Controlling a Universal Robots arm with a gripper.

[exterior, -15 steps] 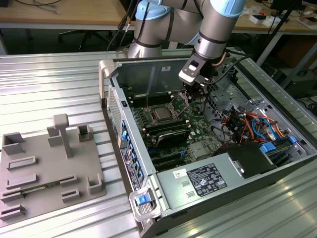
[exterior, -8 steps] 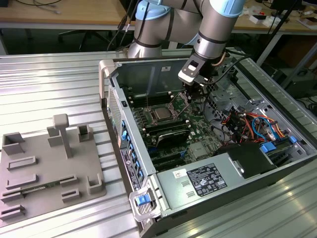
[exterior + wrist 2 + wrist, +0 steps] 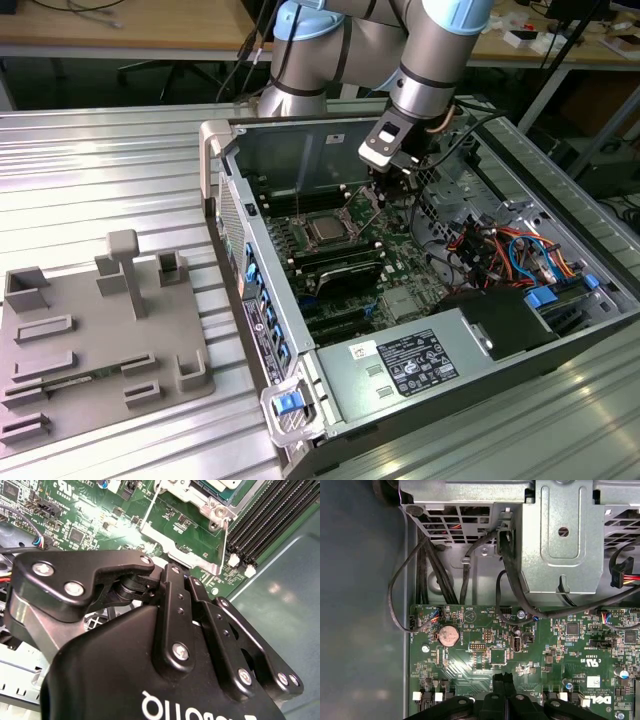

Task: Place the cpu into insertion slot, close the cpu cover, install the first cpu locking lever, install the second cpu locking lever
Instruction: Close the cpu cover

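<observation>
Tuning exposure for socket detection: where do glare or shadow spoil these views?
Exterior view: bright streaks on the table, cpu evenly lit. Second wrist view: hot glare patch on the board. First wrist view: glare patch on the board's lower left, case wall dim.

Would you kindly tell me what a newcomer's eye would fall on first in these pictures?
The open computer case dominates the exterior view, lying on a ribbed metal table. The arm's shut gripper reaches down into it, just to the exterior view's right of the silver cpu. A grey moulded tray lies at the exterior view's left.
</observation>
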